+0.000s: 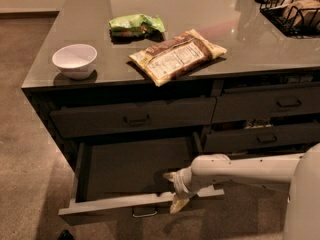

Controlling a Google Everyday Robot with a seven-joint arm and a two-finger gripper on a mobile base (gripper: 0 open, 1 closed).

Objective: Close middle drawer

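Note:
The middle drawer (pixel 112 204) on the left side of the cabinet stands pulled far out, its dark inside empty. Its small bail handle (pixel 144 213) hangs at the centre of the slim front. My gripper (pixel 175 190) reaches in from the right on a white arm and sits at the drawer's front edge, right of the handle. It is open, with one fingertip (pixel 170 176) over the inside of the drawer and the other in front of the drawer face.
The shut top drawer (pixel 135 116) sits above. The right column holds further drawers (pixel 265 103). On the countertop (pixel 165 4) are a white bowl (pixel 75 60), a green bag (pixel 136 25), a brown snack bag (pixel 176 56) and a wire basket (pixel 295 9). Floor lies to the left.

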